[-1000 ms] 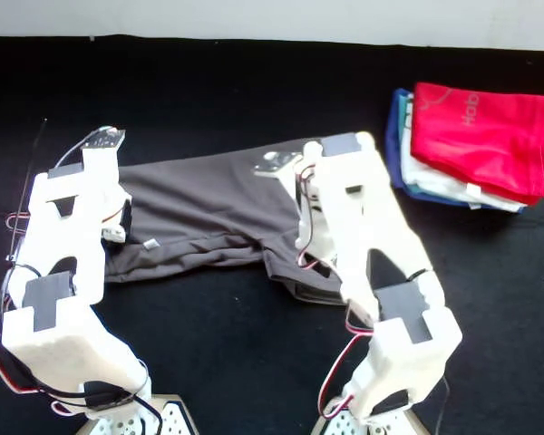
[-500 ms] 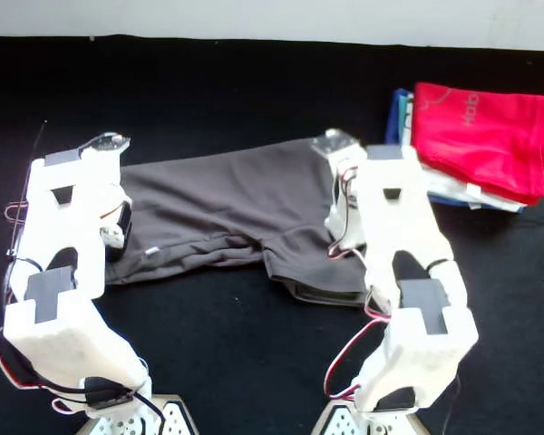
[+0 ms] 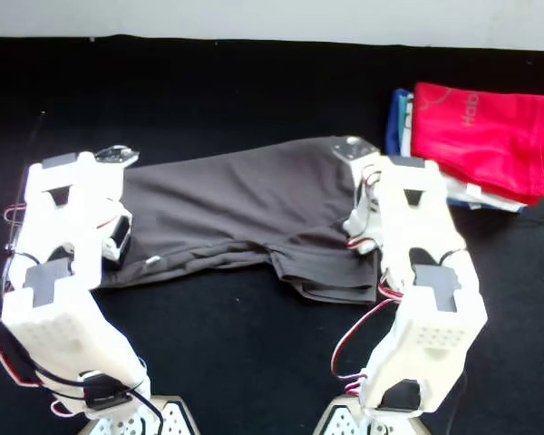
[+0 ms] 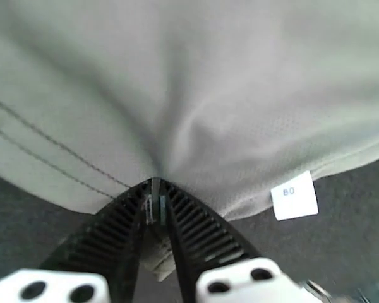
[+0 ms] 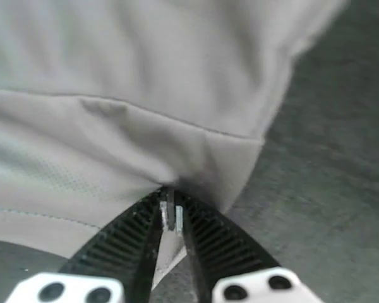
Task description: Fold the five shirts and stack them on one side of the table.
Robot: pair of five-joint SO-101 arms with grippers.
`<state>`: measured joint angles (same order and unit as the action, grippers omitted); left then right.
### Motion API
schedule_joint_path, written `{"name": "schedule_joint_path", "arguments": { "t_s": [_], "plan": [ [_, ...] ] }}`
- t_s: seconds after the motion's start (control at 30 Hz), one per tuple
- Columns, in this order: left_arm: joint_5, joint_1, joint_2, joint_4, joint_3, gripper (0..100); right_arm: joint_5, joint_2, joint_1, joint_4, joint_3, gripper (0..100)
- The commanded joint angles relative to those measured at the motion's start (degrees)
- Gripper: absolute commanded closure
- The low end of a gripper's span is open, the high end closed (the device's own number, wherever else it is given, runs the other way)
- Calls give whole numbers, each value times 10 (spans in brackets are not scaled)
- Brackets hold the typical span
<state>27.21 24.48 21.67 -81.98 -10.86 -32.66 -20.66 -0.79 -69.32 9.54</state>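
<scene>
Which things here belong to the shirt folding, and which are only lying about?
Part of the job: gray shirt, pinched by the left gripper and the right gripper; stack of folded shirts, red one on top.
Not part of it: black table; pale wall behind it.

Soft, even light falls from above on the grey shirt (image 3: 236,213), leaving faint shadows in its creases. At either end of it the white left arm (image 3: 68,204) and right arm (image 3: 417,208) glare bright, and the black table (image 3: 254,91) around it swallows light. From the 2 wrists its cloth shows pale, with shade pooling in the pinched folds.
</scene>
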Motion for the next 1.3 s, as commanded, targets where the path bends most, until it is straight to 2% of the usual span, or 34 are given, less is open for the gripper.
{"name": "schedule_joint_path", "arguments": {
  "t_s": [0.0, 0.17, 0.23, 0.3, 0.37, 0.5, 0.6, 0.7, 0.97, 1.07, 1.27],
  "plan": [
    [4, 15, -26, -74, 63, 990, -6, 49, -36, 12, -27, 980],
    [4, 14, -111, -147, 113, 990, -4, 160, 15, -50, -25, 980],
    [4, 14, -147, -149, 92, 990, -1, 202, 49, -65, -24, 980],
    [5, 9, -175, -141, 44, 990, 34, 233, 86, -65, -25, 980],
    [5, -3, -197, -105, -22, 990, 69, 241, 124, -58, -24, 980],
    [2, -29, -222, 32, -167, 990, 120, 214, 189, -58, -24, 980],
    [1, -32, -222, 122, -247, 990, 133, 176, 220, -58, -25, 980],
    [4, -11, -222, 159, -274, 990, 133, 138, 245, -58, -24, 980],
    [26, 70, -211, 159, -210, 990, 133, 51, 317, -58, -22, 991],
    [25, 80, -135, 156, -143, 990, 133, 47, 343, -44, 13, 993],
    [-5, 87, 12, 28, 65, 990, 133, 127, 366, -23, 87, 992]
  ]
}}
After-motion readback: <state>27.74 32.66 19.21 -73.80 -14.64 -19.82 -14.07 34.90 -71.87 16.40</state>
